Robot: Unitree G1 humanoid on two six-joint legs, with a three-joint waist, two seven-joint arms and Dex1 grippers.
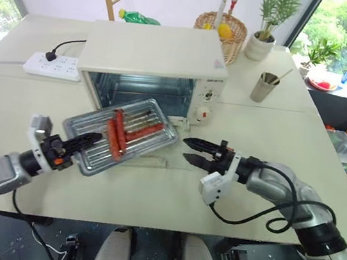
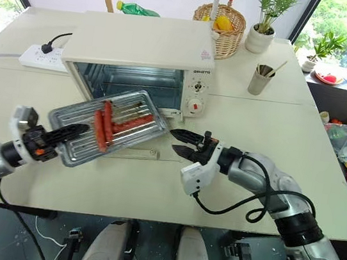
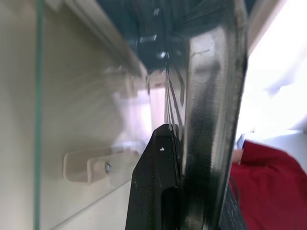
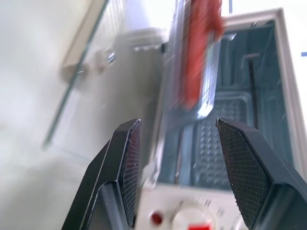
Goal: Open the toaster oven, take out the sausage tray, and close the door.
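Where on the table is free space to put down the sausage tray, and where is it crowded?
Bare table lies near the front edge, between the left gripper holding the sausage tray and the right gripper. Free too: right of the toaster oven, below the metal cup. Crowded: the back, around the basket and potted plant.

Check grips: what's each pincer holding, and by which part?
Left pincer is shut on the sausage tray, gripping its near-left rim. Right pincer is open, holding nothing.

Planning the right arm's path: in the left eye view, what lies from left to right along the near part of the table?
Left claw shut on the sausage tray → open right claw, clear of the tray → its looping black cable.
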